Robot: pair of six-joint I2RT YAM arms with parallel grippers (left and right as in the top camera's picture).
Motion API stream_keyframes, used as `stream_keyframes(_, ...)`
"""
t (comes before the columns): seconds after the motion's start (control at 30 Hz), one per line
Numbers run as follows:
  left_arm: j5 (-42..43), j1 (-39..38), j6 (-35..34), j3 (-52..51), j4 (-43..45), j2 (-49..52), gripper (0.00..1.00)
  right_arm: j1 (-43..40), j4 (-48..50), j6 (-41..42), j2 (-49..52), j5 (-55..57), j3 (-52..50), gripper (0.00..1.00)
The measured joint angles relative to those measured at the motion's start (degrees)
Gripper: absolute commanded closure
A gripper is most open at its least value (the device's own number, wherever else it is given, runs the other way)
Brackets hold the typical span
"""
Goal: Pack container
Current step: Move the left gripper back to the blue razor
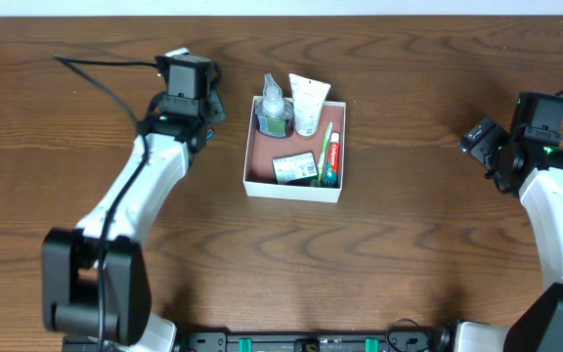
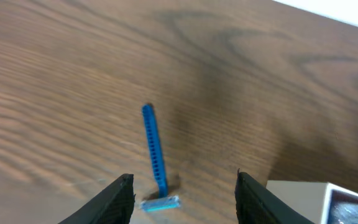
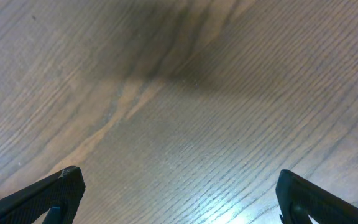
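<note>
The left gripper (image 2: pixel 184 190) hovers, jaws spread, over a blue razor (image 2: pixel 155 155) lying on the table (image 2: pixel 55 74), seemingly the 1 item left. Centre: the container (image 1: pixel 291 190) holds 5 toiletries (image 1: pixel 307 106) already. The right gripper (image 3: pixel 179 199) gapes wide, empty, well apart.

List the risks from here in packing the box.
The blue razor lies flat on the table well below the fingers of the open left tool; being thin, it may slip from the pinch. The container already holds a bottle and a tube reaching past its far rim; setting the razor in might tip them out.
</note>
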Motion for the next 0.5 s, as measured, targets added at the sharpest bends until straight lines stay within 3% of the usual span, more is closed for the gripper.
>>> stream_keyframes(0.5,-0.50,0.00,-1.55,0.00,6.03,9.27,0.46,0.00,0.02,0.02,0.00,0.00,0.00,0.01)
